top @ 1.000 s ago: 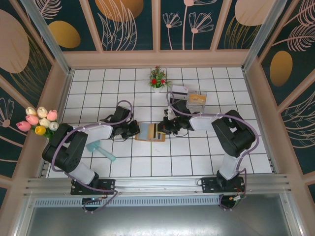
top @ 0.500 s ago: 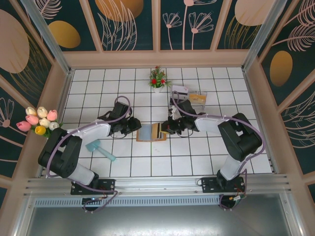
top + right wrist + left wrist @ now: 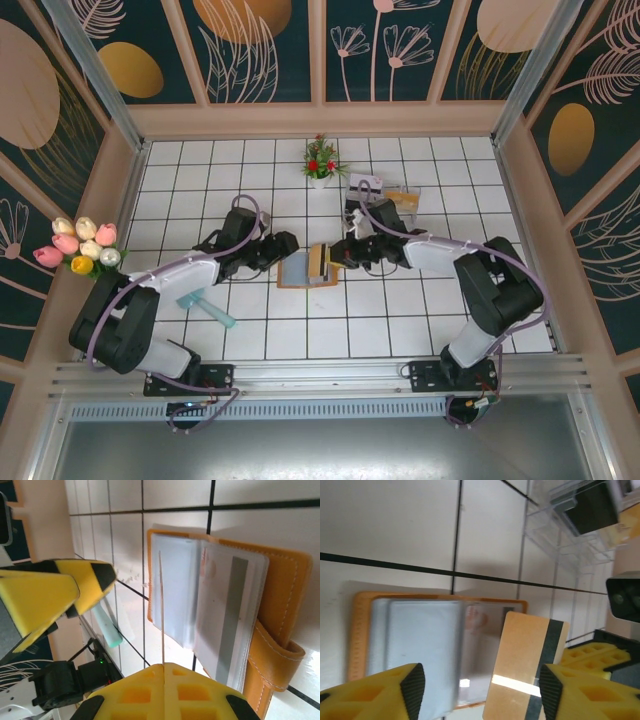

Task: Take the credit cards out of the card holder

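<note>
Holder (image 3: 305,268) lies open and flat on the tile between the two grippers, just ahead of the left gripper (image 3: 279,246) and right at the tip of the right gripper (image 3: 336,257). Its clear sleeves show a pale card (image 3: 420,645). A teal mallet lies on the tile well behind the left gripper, beside its forearm. Right gripper is clamped on a tan card (image 3: 525,670) with a dark stripe, held on edge over the holder's near half; cannot tell whether its far edge is clear of the sleeve. Left gripper stands wide open, holding nothing, its fingers facing the tan card's free end. Judgement: the cards are light, thin, stiff with some flex, and slick-faced; pinch the exposed short edge flat across both faces and draw straight along the sleeve. The sleeves probably cling, and the holder is light enough to slide, so it wants pinning. Tile (image 3: 400,310) is white, glossy, dark-grouted, low on friction. Tray (image 3: 400,197) sits beyond the right gripper, flower pot (image 3: 320,160) farther off. The walls are panelled, with tulips (image 3: 82,245) at the left one.
</note>
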`<state>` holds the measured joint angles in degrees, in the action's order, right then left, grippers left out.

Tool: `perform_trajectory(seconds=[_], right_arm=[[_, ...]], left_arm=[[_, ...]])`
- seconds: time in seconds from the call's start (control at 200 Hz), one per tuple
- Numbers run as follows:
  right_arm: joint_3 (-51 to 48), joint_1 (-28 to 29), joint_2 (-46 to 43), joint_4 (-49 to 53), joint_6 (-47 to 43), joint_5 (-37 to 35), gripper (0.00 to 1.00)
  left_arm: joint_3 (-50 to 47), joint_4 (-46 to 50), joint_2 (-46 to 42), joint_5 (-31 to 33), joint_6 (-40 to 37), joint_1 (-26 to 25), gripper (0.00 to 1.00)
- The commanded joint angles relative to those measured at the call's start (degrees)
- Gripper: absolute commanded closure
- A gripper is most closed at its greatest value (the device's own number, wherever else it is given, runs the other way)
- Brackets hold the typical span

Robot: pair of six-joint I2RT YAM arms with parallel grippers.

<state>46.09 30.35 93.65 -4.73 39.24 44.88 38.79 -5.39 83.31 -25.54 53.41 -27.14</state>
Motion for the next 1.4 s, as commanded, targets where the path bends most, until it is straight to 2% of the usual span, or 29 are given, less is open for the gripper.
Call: perform_trajectory(seconds=[0.0, 0.085, 0.135, 0.33, 0.435, 0.52, 0.661, 0.896, 1.026, 1.141, 1.186, 1.311, 1.396], right_arm=[[-0.5, -1.2, -3.2, -4.3, 0.8, 3.5, 1.00], [-0.6, -1.9, -4.6, -7.4, 2.0, 5.9, 1.00], [-0.7, -2.5, -5.3, -8.7, 2.2, 7.2, 1.00], [-0.8, -4.8, -7.2, -14.5, 5.3, 13.4, 1.00], [-1.2, -5.0, -7.4, -18.6, 8.4, 15.8, 1.00], [-1.8, -5.0, -7.5, -22.6, 11.2, 17.3, 1.00], [-2.4, -5.0, -6.9, -27.1, 14.2, 19.1, 1.00], [-2.2, -3.8, -6.1, -31.4, 16.4, 20.9, 1.00], [-2.1, -3.7, -5.5, -32.1, 16.9, 20.7, 1.00], [-1.3, -3.7, -5.3, -31.1, 16.7, 19.8, 1.00], [-1.1, -3.7, -5.5, -30.2, 16.2, 19.1, 0.93], [-0.9, -3.7, -6.8, -29.4, 16.6, 15.9, 0.70], [-0.4, -3.8, -7.7, -29.3, 17.7, 13.5, 0.59]], left_arm=[[-0.9, -5.7, -2.2, -4.2, 2.0, -0.2, 0.25], [-0.9, -7.5, -3.2, -6.1, 3.3, 0.4, 0.13], [-1.0, -9.3, -3.7, -7.8, 4.0, 0.8, 0.11], [-2.1, -17.2, -3.3, -14.6, 7.6, 2.2, 0.13], [-2.3, -24.8, -1.9, -18.6, 11.1, 2.2, 0.16], [-1.3, -30.1, -0.4, -21.4, 13.5, 2.2, 0.22], [0.3, -33.4, 0.2, -24.0, 14.3, 2.2, 0.34], [0.8, -40.6, 2.6, -26.3, 18.4, 2.2, 0.57], [0.9, -43.9, 3.0, -26.2, 20.5, 2.2, 0.79], [1.4, -43.2, 2.3, -25.1, 20.0, 2.2, 0.96], [1.8, -42.0, 1.8, -24.3, 19.0, 2.2, 1.00], [3.0, -38.4, 0.7, -21.6, 16.3, 2.2, 1.00], [3.6, -37.4, -0.3, -19.8, 15.3, 2.2, 1.00]])
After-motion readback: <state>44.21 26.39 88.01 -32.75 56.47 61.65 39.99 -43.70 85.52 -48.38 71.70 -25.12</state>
